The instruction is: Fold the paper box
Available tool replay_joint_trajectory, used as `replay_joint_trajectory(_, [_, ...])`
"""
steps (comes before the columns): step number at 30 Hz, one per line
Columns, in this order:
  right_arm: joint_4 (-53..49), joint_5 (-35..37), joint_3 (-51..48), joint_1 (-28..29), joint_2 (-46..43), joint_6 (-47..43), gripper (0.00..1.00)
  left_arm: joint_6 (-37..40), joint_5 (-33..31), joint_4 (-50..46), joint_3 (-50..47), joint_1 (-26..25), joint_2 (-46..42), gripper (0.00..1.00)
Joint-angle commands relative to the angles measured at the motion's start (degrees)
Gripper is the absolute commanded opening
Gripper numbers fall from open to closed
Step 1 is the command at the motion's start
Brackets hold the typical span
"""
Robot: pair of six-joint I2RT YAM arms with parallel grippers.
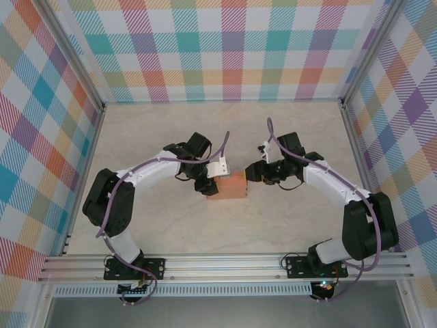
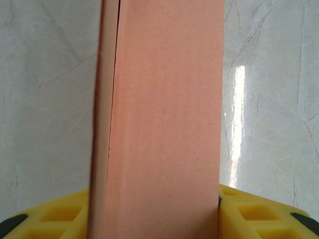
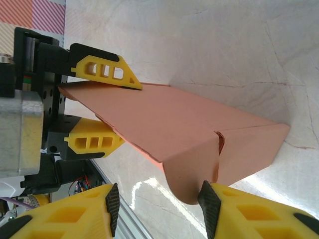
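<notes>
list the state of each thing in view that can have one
paper box, partly folded, one end flap untucked and curling
left gripper, shut on the box's end
right gripper, open, straddling the loose flap

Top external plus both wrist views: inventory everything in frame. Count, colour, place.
salmon-orange thin cardboard paper box: 1, salmon-orange, table centre, between the grippers
marbled table: 1, beige, under everything
plaid wall panels: 3, multicolour, back and both sides
aluminium frame rail: 1, silver, near edge
left gripper: 1, yellow fingers, clamped on the box
right gripper: 1, yellow fingers, open, box flap at one pad
</notes>
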Motion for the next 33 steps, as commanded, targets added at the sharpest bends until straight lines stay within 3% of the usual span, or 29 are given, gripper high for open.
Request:
replay_joint_trajectory(1, [0.2, -1.7, 1.7, 0.7, 0.6, 0.6, 0.49, -0.7, 0.9, -0.7, 0.9, 0.4, 1.9, 0.49])
replay_joint_trajectory(12, [-1.5, -1.5, 5.4, 0.8, 3.2, 1.0, 0.47, 0.1, 0.1, -1.0, 0.5, 0.2, 1.8, 0.48])
replay_joint_trajectory(26, [-2.8, 3.9, 6.1, 0.7, 4.0, 3.9, 0.45, 0.7, -0.7, -0.8, -0.2, -0.3, 2.2, 0.45])
replay_joint_trajectory(33, [-4.2, 4.0, 8.7, 0.3, 3.3, 6.2, 0.56, 0.8, -0.8, -0.9, -0.9, -0.5, 2.2, 0.45])
